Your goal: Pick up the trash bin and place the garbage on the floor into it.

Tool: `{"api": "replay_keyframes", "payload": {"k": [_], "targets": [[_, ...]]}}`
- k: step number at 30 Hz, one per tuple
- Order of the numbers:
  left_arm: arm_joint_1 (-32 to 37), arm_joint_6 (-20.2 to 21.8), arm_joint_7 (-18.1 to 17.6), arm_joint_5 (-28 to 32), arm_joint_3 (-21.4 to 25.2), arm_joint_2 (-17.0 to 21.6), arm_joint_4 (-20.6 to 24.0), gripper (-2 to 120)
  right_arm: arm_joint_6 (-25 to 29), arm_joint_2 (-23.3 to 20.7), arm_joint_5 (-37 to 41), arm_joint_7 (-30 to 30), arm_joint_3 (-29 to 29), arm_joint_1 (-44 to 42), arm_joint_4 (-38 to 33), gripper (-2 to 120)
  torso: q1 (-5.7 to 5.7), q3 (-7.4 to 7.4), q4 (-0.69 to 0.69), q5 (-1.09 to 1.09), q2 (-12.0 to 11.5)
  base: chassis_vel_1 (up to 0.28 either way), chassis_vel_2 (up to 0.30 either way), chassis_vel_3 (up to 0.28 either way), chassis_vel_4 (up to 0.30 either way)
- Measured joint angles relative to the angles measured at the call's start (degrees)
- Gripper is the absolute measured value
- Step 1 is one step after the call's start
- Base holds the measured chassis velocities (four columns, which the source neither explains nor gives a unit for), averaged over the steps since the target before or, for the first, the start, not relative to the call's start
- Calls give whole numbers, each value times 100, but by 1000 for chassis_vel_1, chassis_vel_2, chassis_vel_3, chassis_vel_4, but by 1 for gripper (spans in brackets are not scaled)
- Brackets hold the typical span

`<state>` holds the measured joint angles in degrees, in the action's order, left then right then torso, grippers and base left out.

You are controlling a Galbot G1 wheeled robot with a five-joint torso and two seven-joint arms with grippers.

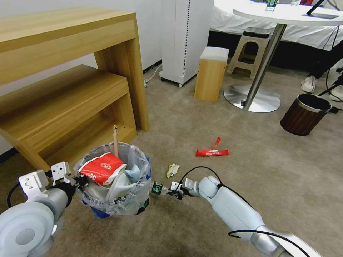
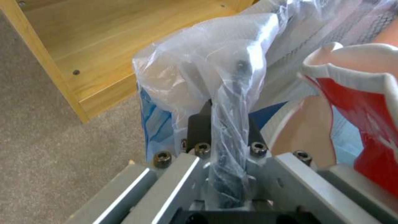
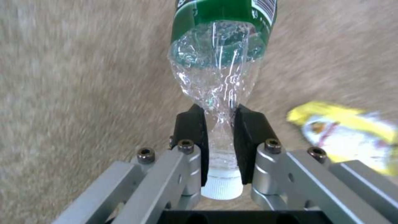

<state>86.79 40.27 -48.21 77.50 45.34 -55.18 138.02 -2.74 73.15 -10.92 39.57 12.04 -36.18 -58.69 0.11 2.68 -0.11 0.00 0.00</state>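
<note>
Clear plastic lines the trash bin [image 1: 114, 178], which sits at the lower left of the head view on the beige floor [image 1: 221, 200], just in front of a wooden shelf unit [image 1: 64, 92]. The left hand [image 1: 76, 180] is pinching a fold of the bag at the bin's edge; in the left wrist view its black pads [image 2: 199, 124] are closed on the thin plastic. Inside the bin are a red-and-white paper cup [image 1: 103, 167], a wooden stick [image 1: 115, 141] standing upright, and pale crumpled pieces.

The right hand [image 1: 168, 189], low in the middle of the head view, is clamped on the neck of a small green-label bottle [image 1: 156, 188], held just beside the bin's wall; the white cap [image 3: 221, 187] sits between its fingers [image 3: 192, 137].

On the carpet lie a yellow wrapper [image 1: 172, 170] near the bottle and a red wrapper [image 1: 212, 151] farther towards the centre.
</note>
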Motion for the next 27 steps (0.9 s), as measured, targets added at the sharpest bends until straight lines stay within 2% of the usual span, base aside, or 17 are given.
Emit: {"api": "replay_keyframes", "payload": {"k": [2,4,6,7,10,11,13,16,17,20,27], "targets": [[-11,-3,3,0,-4,0,-1,0,-91,-223,275,1,-78,-65,-435,13,0,0,0,0,0,0,0,0,0],[-12,-3,3,0,-8,-2,0,0,-98,-252,298,1,-90,-73,-489,13,0,-1,0,0,0,0,0,0,0],[-15,-4,7,-7,-30,-15,-1,0,-150,-541,491,10,-258,-183,-993,13,0,0,0,1,0,0,0,0,0],[-15,-4,7,-7,-30,-15,-1,0,-150,-541,491,10,-258,-183,-993,13,0,0,0,1,0,0,0,0,0],[-5,-4,10,-17,-33,6,1,0,-195,-1040,864,22,-512,-364,-1727,13,0,0,0,1,0,0,0,0,0],[-5,-4,10,-17,-33,6,1,0,-195,-1040,864,22,-512,-364,-1727,13,0,0,0,1,0,0,0,0,0],[0,-6,11,-15,-32,29,2,0,-195,-1361,1119,25,-694,-459,-2186,13,0,0,-1,1,0,0,0,0,0],[16,-8,11,-11,-34,39,17,0,-195,-1599,1382,25,-903,-518,-2554,13,0,-1,-1,1,0,0,0,0,0],[16,-8,11,-11,-34,39,17,0,-195,-1599,1382,25,-903,-518,-2554,13,0,-1,-1,1,0,0,0,0,0],[27,-8,13,-6,-77,35,29,0,-103,-1827,2007,45,-1202,-520,-3136,13,0,-1,-1,1,0,0,0,0,0],[-9,-8,21,-7,-133,27,10,0,-44,-1912,2818,65,-1477,-277,-3700,13,0,0,0,-1,0,0,0,0,0]]}}
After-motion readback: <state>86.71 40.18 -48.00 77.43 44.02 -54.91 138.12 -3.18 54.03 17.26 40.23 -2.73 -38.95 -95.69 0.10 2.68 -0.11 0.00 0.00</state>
